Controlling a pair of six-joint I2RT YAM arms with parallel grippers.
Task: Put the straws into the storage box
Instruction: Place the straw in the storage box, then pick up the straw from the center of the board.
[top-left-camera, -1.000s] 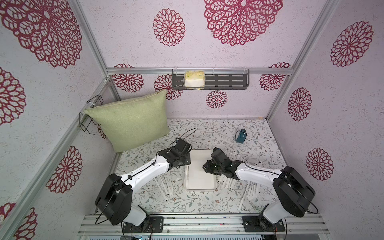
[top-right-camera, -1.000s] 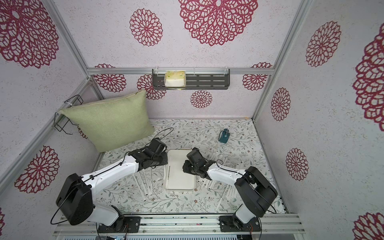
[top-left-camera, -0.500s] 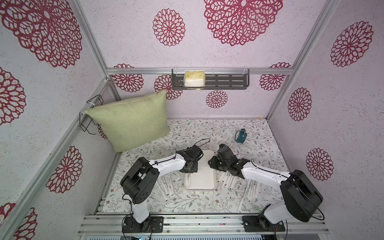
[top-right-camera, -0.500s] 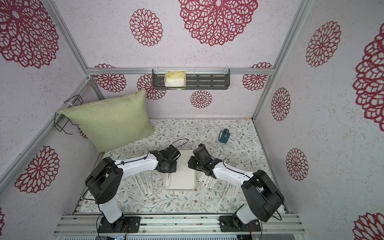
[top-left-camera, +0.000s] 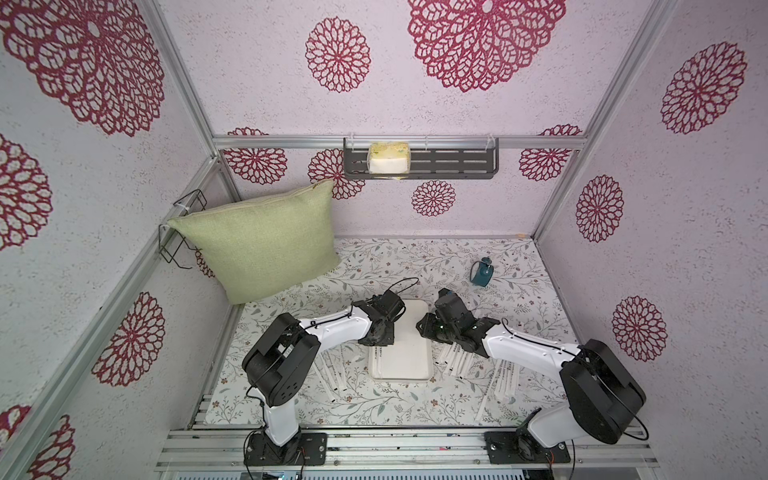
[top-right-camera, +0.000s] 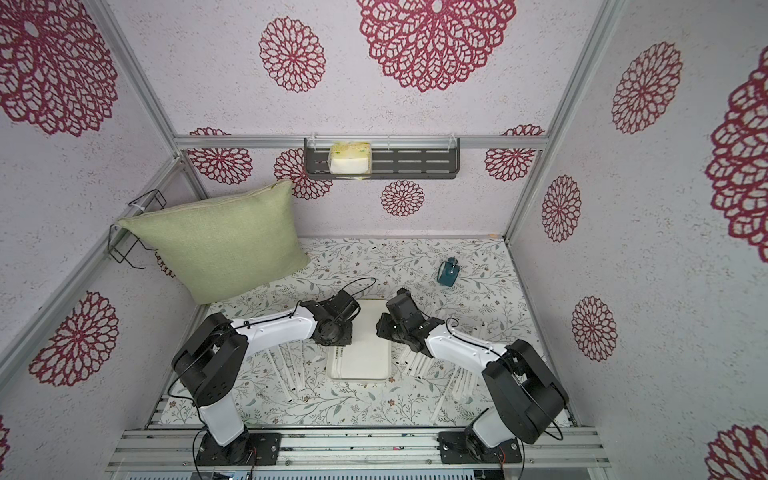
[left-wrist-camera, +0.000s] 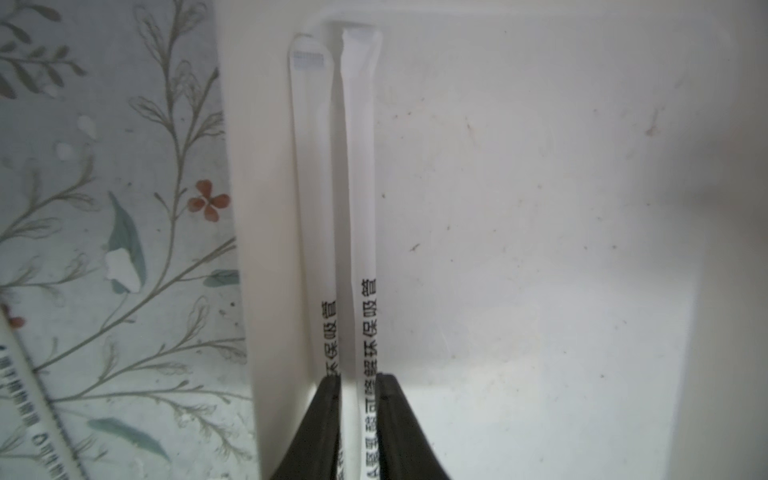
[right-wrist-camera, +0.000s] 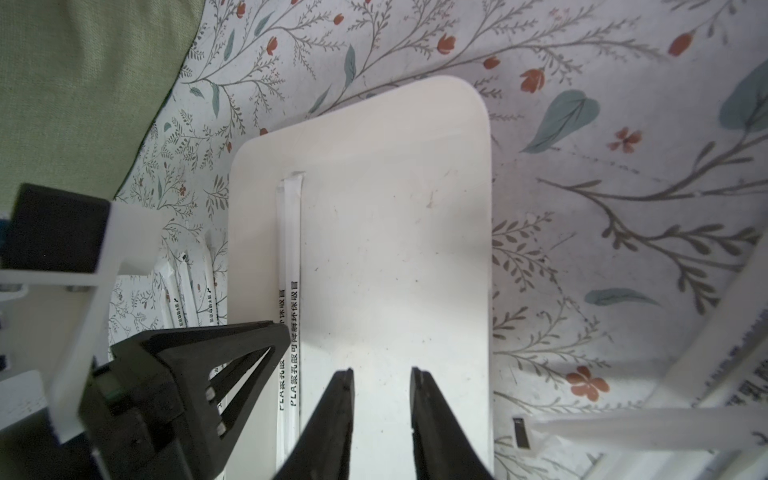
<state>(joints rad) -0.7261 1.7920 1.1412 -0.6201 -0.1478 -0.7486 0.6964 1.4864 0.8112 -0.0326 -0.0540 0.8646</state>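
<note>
Straws (left-wrist-camera: 363, 208): the left fingers (left-wrist-camera: 324, 424), shut a second ago, now part slightly around one lying inside the storage box (left-wrist-camera: 540, 249) beside another; right fingers (right-wrist-camera: 332, 415) hover spread, empty.

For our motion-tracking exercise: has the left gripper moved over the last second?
Yes. In a top view the left gripper has shifted rightward, from beside the far left corner of the storage box to farther over its left rim.
</note>
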